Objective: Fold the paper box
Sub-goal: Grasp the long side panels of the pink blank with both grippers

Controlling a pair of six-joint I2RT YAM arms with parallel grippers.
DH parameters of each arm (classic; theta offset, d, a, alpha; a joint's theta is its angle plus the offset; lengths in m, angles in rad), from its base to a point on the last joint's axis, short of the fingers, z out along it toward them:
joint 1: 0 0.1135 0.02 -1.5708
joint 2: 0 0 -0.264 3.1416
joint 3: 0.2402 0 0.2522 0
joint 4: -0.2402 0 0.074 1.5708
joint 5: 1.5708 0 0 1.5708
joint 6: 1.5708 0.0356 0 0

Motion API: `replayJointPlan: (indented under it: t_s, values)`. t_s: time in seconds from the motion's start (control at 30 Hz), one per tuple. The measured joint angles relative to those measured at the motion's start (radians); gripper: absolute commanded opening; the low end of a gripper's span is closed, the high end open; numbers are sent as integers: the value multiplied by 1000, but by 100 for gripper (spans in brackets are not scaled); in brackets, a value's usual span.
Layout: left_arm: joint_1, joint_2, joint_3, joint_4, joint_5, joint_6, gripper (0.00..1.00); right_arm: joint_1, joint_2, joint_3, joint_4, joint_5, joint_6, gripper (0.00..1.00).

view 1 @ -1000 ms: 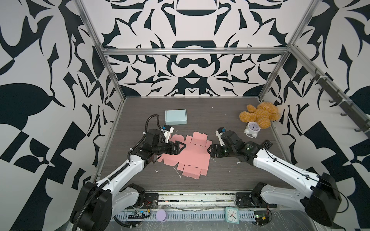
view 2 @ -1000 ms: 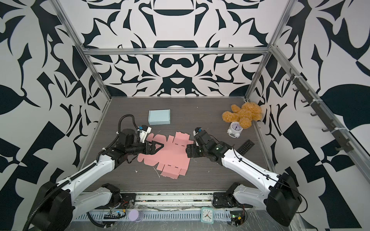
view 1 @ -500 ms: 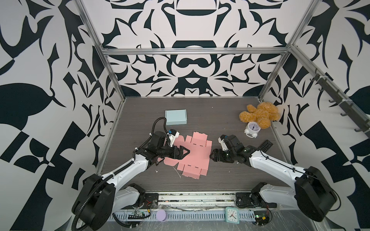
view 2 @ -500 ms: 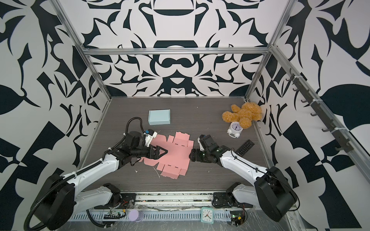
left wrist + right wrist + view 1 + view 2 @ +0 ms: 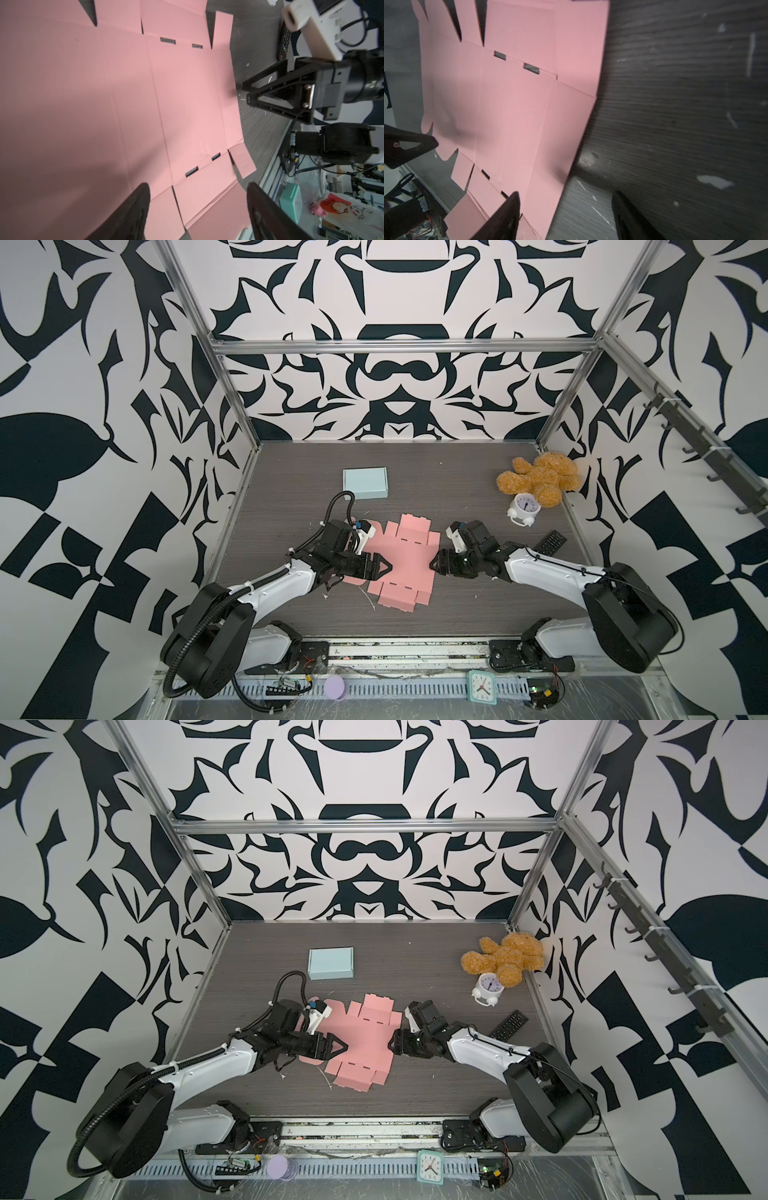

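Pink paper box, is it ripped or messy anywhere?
No rips show. The pink paper box lies flat, unfolded, turned crooked on the table. In the left wrist view a small wrinkle sits beside one slot. White scraps litter the table.

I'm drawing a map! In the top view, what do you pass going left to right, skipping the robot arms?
purple round thing → pink flat box → green square clock → white alarm clock → black remote. Skipped for overlap: light blue box, teddy bear.
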Motion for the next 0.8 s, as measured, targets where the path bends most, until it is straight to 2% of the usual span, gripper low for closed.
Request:
replayJointPlan:
  t_s: [0.13, 0.4, 0.8]
  values:
    - [-7, 41, -14, 3, -3, -11, 62, 0, 25, 0, 51, -21, 3, 70]
    - [-38, 72, -20, 32, -22, -30, 53, 0, 85, 8, 159, -75, 16, 68]
    - [-64, 149, -32, 167, -19, -57, 50, -1, 96, 0, 198, -107, 83, 62]
